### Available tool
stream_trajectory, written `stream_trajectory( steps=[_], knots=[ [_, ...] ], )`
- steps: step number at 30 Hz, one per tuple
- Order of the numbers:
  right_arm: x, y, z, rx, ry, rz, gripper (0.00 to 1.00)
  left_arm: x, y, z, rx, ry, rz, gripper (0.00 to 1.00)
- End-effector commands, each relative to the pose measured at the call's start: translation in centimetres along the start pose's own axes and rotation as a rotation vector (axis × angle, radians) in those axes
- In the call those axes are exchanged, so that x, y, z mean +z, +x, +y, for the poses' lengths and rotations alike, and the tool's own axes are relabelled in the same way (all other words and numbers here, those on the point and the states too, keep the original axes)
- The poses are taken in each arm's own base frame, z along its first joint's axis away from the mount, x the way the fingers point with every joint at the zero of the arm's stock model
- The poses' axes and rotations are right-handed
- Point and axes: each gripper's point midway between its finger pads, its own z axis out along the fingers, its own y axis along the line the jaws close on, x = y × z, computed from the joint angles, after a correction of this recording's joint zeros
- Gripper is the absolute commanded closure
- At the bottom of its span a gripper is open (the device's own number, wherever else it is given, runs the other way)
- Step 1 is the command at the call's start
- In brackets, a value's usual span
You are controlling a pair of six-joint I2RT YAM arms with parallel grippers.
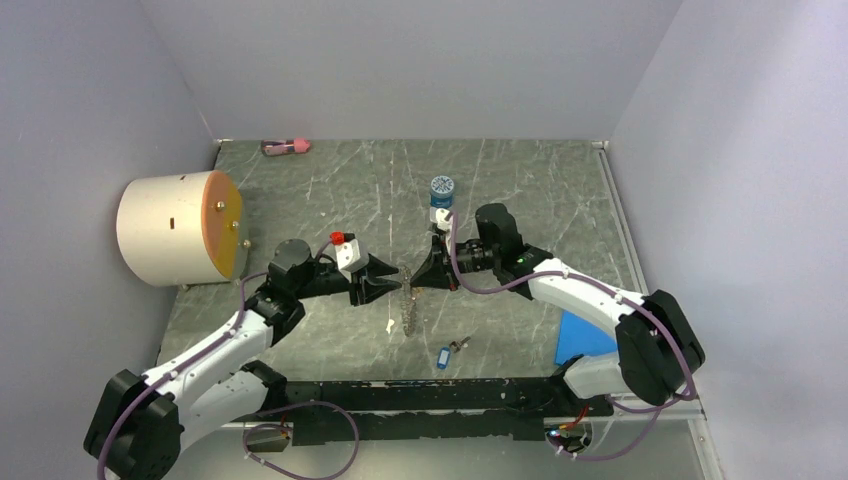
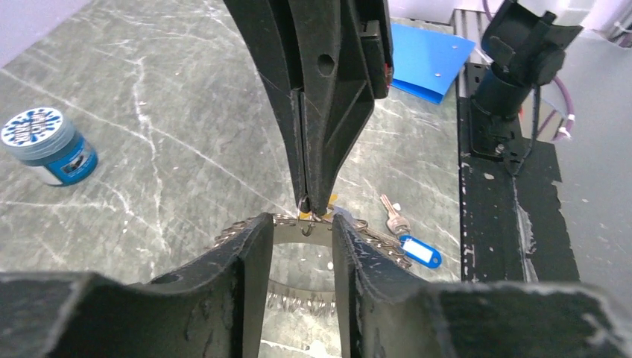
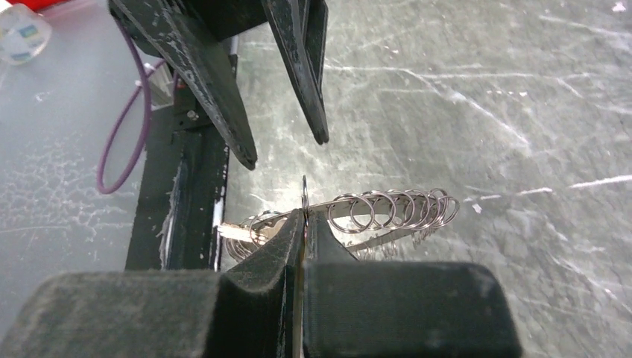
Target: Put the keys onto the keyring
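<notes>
The keyring (image 1: 408, 305), a large loop strung with many small rings, hangs upright between my two grippers. My right gripper (image 3: 303, 216) is shut on a thin metal ring at the keyring's (image 3: 395, 209) top edge. A bit of yellow (image 2: 332, 200) shows just behind the right gripper's tips (image 2: 309, 203); I cannot tell whether it is the yellow key. My left gripper (image 2: 302, 224) is open, its fingertips just short of the keyring's band (image 2: 376, 239). The blue-tagged key (image 1: 445, 355) lies on the table in front of the grippers, and also shows in the left wrist view (image 2: 417, 250).
A round blue jar (image 1: 441, 192) stands behind the right gripper. A white cylinder with an orange face (image 1: 180, 228) is at the left. A pink item (image 1: 285, 147) lies at the back wall. A blue sheet (image 1: 583, 335) lies near the right arm's base.
</notes>
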Motion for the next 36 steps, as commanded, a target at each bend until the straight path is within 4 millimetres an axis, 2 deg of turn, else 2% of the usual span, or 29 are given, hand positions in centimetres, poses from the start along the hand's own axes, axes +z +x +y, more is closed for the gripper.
stream_trajectory(
  steps=[1,11,19,27,36],
  knots=[
    [-0.5,-1.1,-0.8,-0.076,0.056,0.063,1.00,-0.4,-0.6,1.1,0.033,-0.077,0.010,0.59],
    [-2.3,1.8,-1.9,-0.021,0.214,0.332,1.00,-0.4,0.8,1.8,0.050,-0.096,0.079,0.57],
    [-3.7,3.3,-2.2,0.013,0.275,0.480,1.00,0.8,1.8,1.6,0.106,-0.029,0.088,0.58],
    [-3.2,3.1,-1.5,0.030,0.226,0.561,1.00,2.9,1.5,0.7,0.206,0.114,0.056,0.58],
    [-2.4,2.1,-0.4,-0.012,0.167,0.507,1.00,4.8,2.2,0.3,0.238,0.222,0.023,0.61]
  ],
)
